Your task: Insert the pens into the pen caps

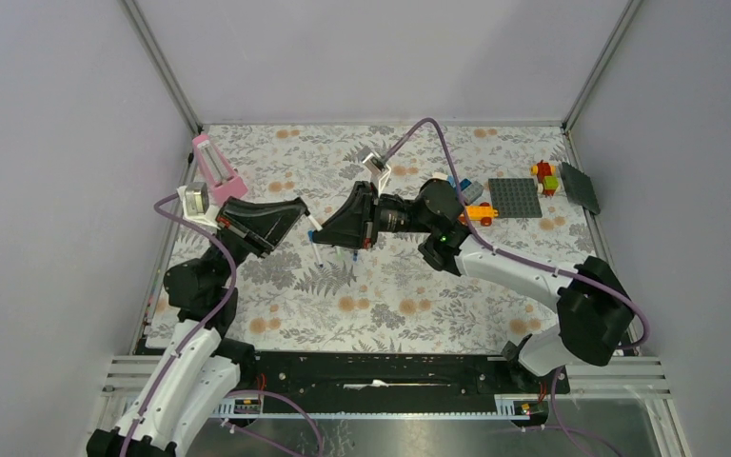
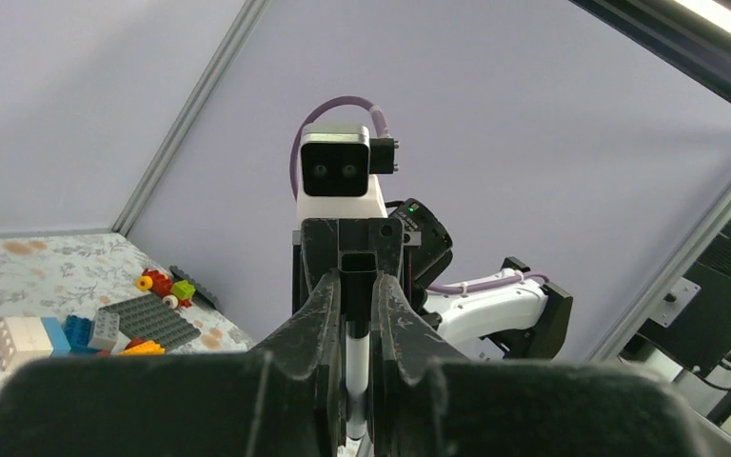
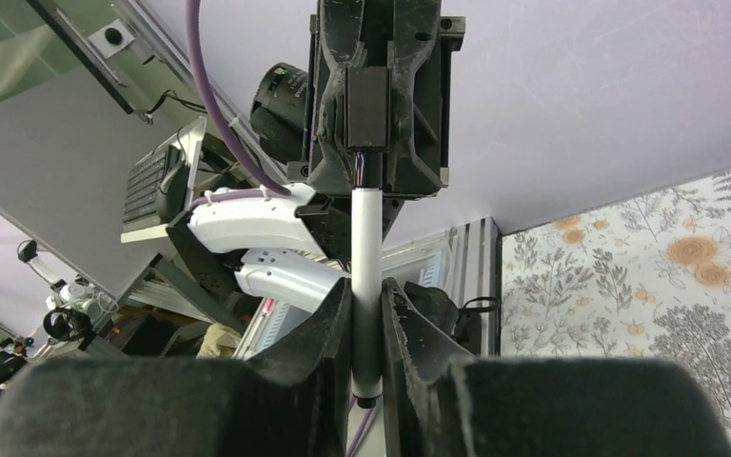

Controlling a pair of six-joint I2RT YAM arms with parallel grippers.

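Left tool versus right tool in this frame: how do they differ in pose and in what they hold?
The right tool clamps the white pen along its barrel; at the left tool a white shaft shows between the fingers, but its grip is unclear. In the top view the left tool points right, the right tool points left. Shared: they face tip to tip, the pen between them.

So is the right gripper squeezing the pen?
Yes, shut. The right gripper's fingers press both sides of the white pen.

left tool (image 2: pixel 357 307) clamped on white pen (image 2: pixel 357 371) | toy bricks (image 2: pixel 105 328) lower left
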